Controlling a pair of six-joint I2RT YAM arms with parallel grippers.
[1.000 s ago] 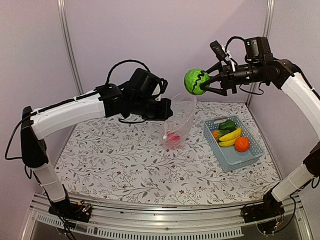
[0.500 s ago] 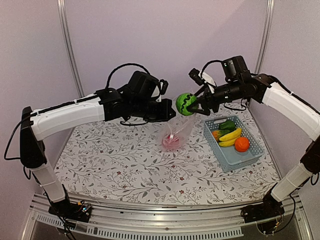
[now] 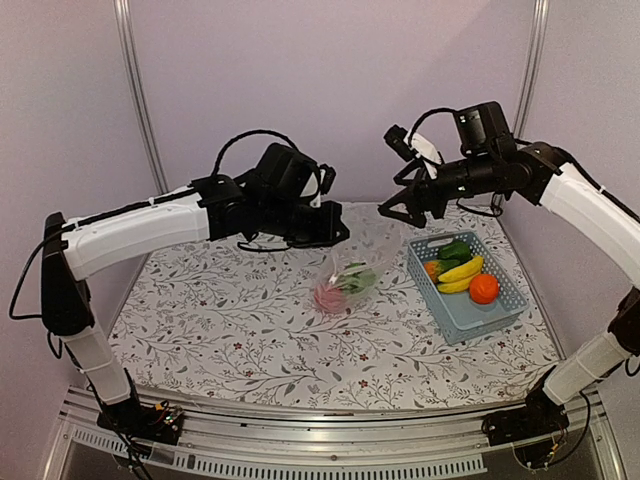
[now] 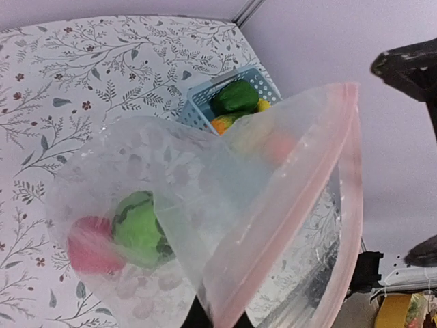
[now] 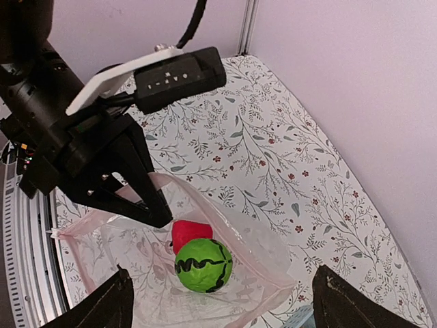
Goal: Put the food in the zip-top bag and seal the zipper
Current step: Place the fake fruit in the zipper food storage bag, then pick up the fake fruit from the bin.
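Note:
The clear zip-top bag (image 3: 352, 262) hangs open from my left gripper (image 3: 334, 226), which is shut on its pink zipper strip (image 4: 304, 219). The green striped melon (image 3: 356, 279) and a red-pink fruit (image 3: 325, 298) lie at the bag's bottom; both also show in the left wrist view, the melon (image 4: 139, 229) and the fruit (image 4: 87, 244), and in the right wrist view, the melon (image 5: 203, 265) and the fruit (image 5: 190, 233). My right gripper (image 3: 398, 211) is open and empty above the bag's mouth (image 5: 229, 304). A green pepper (image 3: 455, 249), banana (image 3: 461, 270) and orange (image 3: 484, 288) lie in the basket.
The light blue slatted basket (image 3: 452, 312) stands on the floral table to the right of the bag. It shows behind the bag in the left wrist view (image 4: 202, 108). The purple back wall and a metal post (image 3: 527, 80) are close behind my right arm.
My right gripper carried the melon to the bag's mouth and let it go. The melon now lies in the bag beside the red fruit. The right gripper is open and empty.

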